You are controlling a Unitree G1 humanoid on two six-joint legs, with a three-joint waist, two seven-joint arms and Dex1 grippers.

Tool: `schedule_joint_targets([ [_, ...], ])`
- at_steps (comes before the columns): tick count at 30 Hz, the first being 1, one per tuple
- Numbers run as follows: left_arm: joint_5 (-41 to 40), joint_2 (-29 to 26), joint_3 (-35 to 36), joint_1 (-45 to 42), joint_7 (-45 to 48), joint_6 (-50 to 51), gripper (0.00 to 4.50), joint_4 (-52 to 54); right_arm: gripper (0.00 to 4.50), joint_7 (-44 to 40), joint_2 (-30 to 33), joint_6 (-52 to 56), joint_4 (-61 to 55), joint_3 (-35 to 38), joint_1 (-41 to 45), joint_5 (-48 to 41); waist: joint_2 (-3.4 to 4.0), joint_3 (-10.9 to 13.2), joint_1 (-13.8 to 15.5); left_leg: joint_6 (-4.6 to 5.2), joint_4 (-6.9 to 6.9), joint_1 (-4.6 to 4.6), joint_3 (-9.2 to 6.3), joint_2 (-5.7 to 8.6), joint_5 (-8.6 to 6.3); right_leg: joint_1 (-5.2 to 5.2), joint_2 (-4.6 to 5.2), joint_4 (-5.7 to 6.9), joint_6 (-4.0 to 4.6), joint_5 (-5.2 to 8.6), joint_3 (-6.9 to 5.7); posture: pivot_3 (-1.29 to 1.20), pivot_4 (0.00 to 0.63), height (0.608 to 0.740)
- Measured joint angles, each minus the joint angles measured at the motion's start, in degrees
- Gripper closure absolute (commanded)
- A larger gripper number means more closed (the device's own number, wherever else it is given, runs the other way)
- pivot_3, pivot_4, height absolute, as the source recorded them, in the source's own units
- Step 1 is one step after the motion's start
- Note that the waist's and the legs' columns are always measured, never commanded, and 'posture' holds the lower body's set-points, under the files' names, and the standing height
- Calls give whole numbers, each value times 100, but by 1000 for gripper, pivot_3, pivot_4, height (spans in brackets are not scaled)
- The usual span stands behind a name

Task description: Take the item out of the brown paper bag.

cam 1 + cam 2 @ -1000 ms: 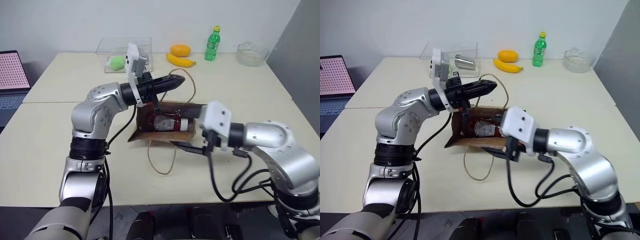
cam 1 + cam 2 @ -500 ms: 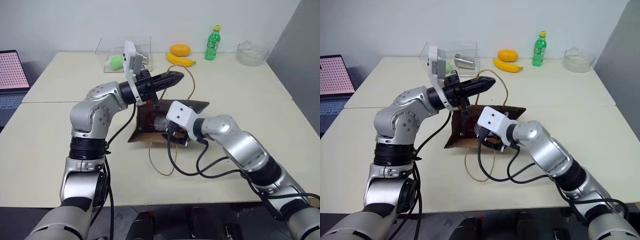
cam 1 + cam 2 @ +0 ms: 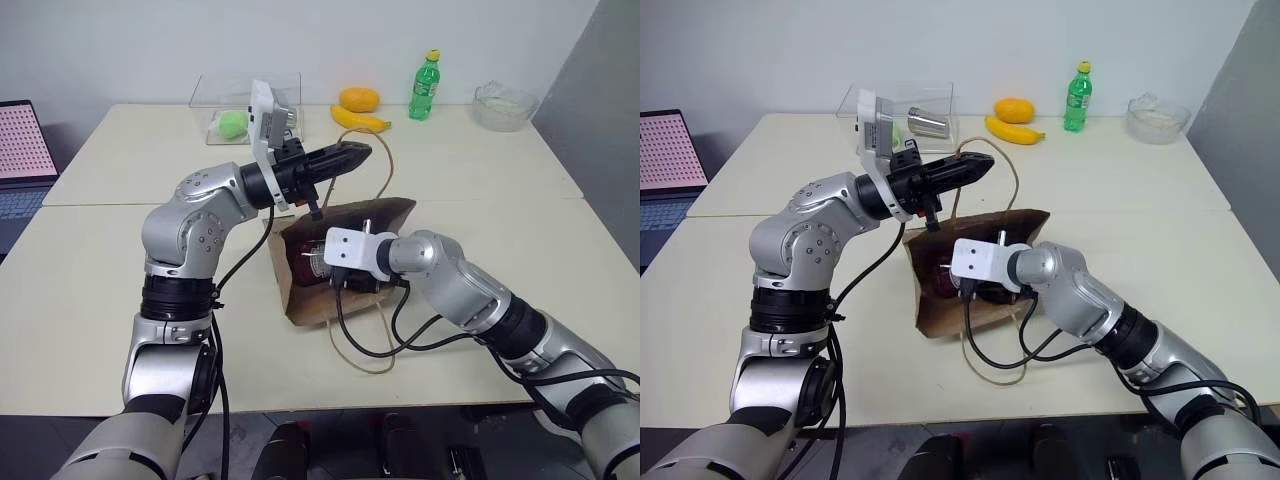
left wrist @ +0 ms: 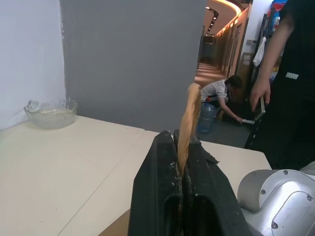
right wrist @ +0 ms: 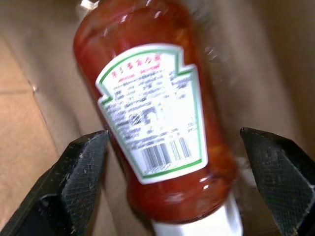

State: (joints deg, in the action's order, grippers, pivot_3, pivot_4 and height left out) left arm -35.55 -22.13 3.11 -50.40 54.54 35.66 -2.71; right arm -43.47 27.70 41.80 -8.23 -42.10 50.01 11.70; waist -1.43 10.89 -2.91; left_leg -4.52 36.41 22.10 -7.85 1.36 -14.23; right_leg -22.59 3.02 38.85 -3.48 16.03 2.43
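The brown paper bag [image 3: 303, 298] sits mid-table with its mouth facing me. My left gripper [image 3: 350, 155] is shut on one tan loop handle [image 4: 188, 118] and holds it up above the bag. The other handle [image 3: 365, 345] lies loose on the table in front. My right gripper [image 5: 172, 140] is open and reaches into the bag's mouth. Its two fingers [image 5: 81, 172] stand on either side of the item [image 5: 157, 108], a red bottle with a white label and white cap lying inside. From the head views the right fingers are hidden behind the white wrist housing [image 3: 350, 250].
At the far edge stand a green soda bottle [image 3: 426, 86], a banana [image 3: 362, 121], an orange fruit [image 3: 360, 98], a clear plastic box [image 3: 235, 100] and a glass bowl [image 3: 503, 106]. A laptop [image 3: 20, 150] sits at far left. People [image 4: 290, 83] are beyond the table.
My right gripper swung down from above the right side of the bag into its mouth and now straddles the bottle. The bag has tipped up and slid nearer. The left gripper stayed put.
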Motion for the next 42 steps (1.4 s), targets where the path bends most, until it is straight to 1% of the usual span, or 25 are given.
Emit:
schedule_joint_targets([
  [6,0,1,-1,15,3,-16,4500,1,3,-161,-36,-308,110,-166,7,489,0,0,-5,-5,0,-1,0,0,3,0,0,0,0,0,0,0,150,740],
  [15,1,13,-18,19,4,-27,4500,5,3,-142,-543,-978,1124,-261,146,1184,0,0,-17,-14,0,-1,0,0,8,0,0,1,0,0,0,0,150,740],
  [18,2,13,-33,21,4,-37,4500,9,3,-150,-658,-1146,1386,-225,233,1217,0,0,-34,-16,0,-5,1,-1,9,1,0,4,1,-1,1,0,150,740],
  [21,6,14,-48,42,4,-77,4500,17,594,-141,-743,-1293,1566,-163,236,1277,0,0,-36,-19,0,-9,1,-2,11,4,-1,8,1,0,1,0,150,740],
  [23,9,14,-48,74,3,-90,4500,18,1180,-138,-772,-1394,1632,-138,234,1362,0,0,-37,-20,0,-9,0,0,11,4,-1,9,1,-1,1,0,150,740],
  [24,9,14,-48,92,3,-94,4500,18,1349,-144,-774,-1412,1642,-126,233,1380,0,0,-36,-20,0,-9,-1,0,11,4,-1,9,1,-1,1,0,150,740],
  [27,17,11,-48,124,5,-118,4500,17,1377,-146,-783,-1521,1642,-8,169,1402,0,0,-35,-20,0,-8,-2,0,12,5,0,8,1,-1,0,0,150,740],
  [31,52,0,-48,123,3,-212,4500,9,1377,-189,-732,-1531,1412,258,-44,1387,0,0,-33,-21,0,-5,-2,1,12,3,0,7,1,-1,0,0,150,740],
  [35,83,-14,-48,119,-4,-317,4500,-47,1377,-383,-553,-1450,991,494,-245,1365,0,0,-33,-21,-1,-2,-2,1,12,-1,0,5,1,0,0,0,150,740],
  [42,228,-23,-44,76,-33,-500,4500,-297,1377,-889,-200,-1042,-263,986,-685,1060,0,0,-32,-20,-1,6,-2,0,12,-6,0,3,0,0,-1,0,150,740],
])
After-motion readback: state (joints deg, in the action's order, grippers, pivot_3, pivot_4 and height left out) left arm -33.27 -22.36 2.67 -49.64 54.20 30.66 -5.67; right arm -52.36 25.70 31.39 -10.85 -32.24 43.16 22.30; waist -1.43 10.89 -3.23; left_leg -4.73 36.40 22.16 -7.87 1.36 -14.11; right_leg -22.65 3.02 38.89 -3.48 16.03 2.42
